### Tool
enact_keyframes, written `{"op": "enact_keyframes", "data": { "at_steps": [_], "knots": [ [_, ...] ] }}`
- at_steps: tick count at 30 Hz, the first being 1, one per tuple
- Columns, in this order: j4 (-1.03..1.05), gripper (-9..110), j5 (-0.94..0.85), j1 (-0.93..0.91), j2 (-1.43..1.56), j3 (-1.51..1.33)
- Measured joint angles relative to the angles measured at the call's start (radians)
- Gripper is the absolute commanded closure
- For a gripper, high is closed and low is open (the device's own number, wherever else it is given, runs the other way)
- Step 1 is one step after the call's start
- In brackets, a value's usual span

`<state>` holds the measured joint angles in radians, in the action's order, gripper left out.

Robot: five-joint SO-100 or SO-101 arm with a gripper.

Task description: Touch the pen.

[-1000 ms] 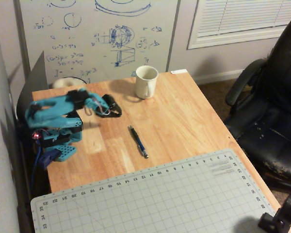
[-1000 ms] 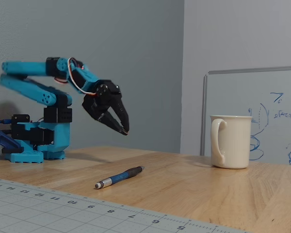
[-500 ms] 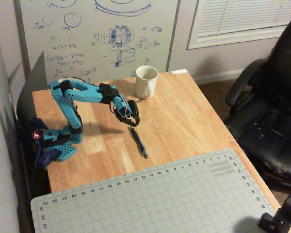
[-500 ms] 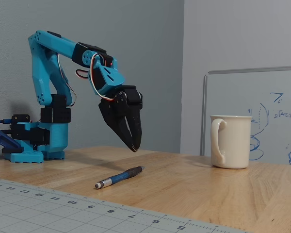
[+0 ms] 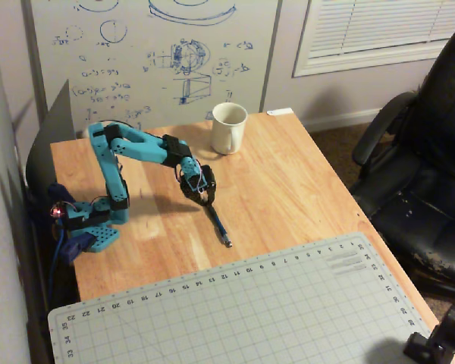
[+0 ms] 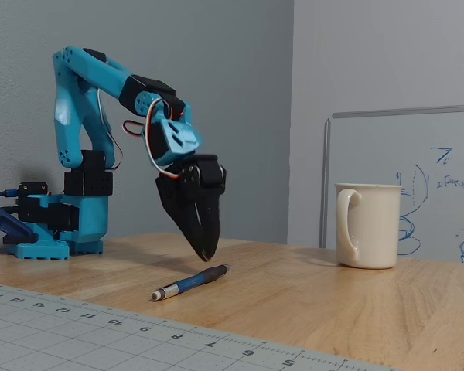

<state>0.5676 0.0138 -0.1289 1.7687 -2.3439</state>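
Note:
The pen is thin and dark blue-black with a silvery back end. It lies flat on the wooden table, back end toward the cutting mat; in the fixed view it lies in front of the arm. My gripper is blue with black fingers. It points down over the pen's writing end. In the fixed view the gripper has its fingers together, with the tips a little above the pen's writing end, not clearly touching it. It holds nothing.
A white mug stands at the table's far edge, also seen in the fixed view. A grey cutting mat covers the table's near side. A black office chair stands to the right. A whiteboard stands behind.

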Motion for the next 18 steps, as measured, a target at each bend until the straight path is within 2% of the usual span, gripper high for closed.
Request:
{"op": "enact_keyframes", "data": {
  "at_steps": [18],
  "knots": [
    [-0.009, 101, 0.000, 0.000, -0.057, 0.074]
  ]
}}
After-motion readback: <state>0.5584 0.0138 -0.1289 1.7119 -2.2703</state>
